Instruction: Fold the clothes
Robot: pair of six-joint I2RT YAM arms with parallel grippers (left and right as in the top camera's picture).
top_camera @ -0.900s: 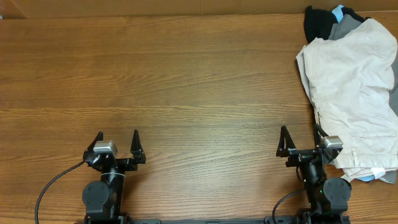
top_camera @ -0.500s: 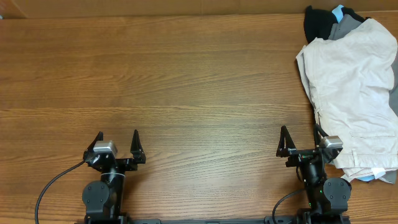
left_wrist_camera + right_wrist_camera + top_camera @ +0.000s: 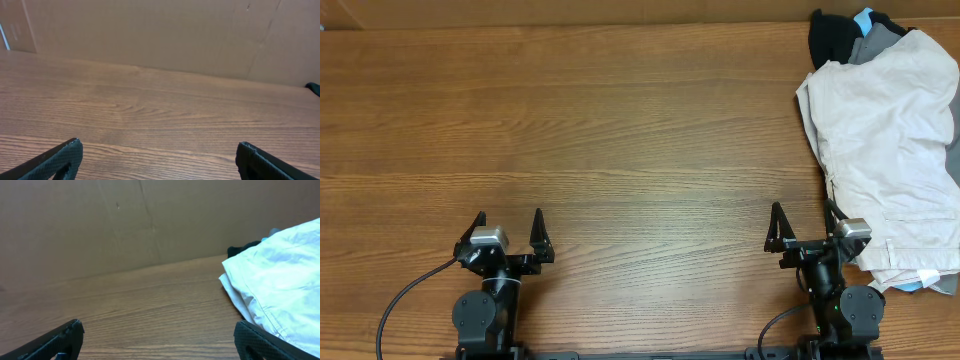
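Tabletop: a brown wood-grain tabletop (image 3: 640,130) with a plain tan cardboard wall (image 3: 150,30) standing along its far edge.

Task garment: a pair of light beige cotton shorts (image 3: 885,150) lies crumpled along the right edge of the tabletop. It spreads from the far-right corner down to the near side and lies on top of the other clothes there.

Label: a small white tag (image 3: 928,278) shows at the near end of the shorts, next to a bit of light blue fabric (image 3: 910,287).

Under the shorts: a black knitted garment (image 3: 832,38) pokes out at the far end, touching a grey garment (image 3: 872,45) beside it.

Left tool: the left tool (image 3: 509,216) sits at the near-left of the tabletop with its two black fingers spread wide apart and nothing between them. It is well apart from the shorts.

Left wrist view: only the two fingertips (image 3: 60,157) show at the bottom corners, with bare wood between them.

Right tool: the right tool (image 3: 803,214) sits at the near-right, jaws spread wide and holding nothing. Its right finger is just beside the near edge of the shorts; contact cannot be told.

Right wrist view: the shorts (image 3: 280,270) fill the right side in rumpled folds, above the right fingertip.

Cable: a black cable (image 3: 405,295) curves away from the left tool.
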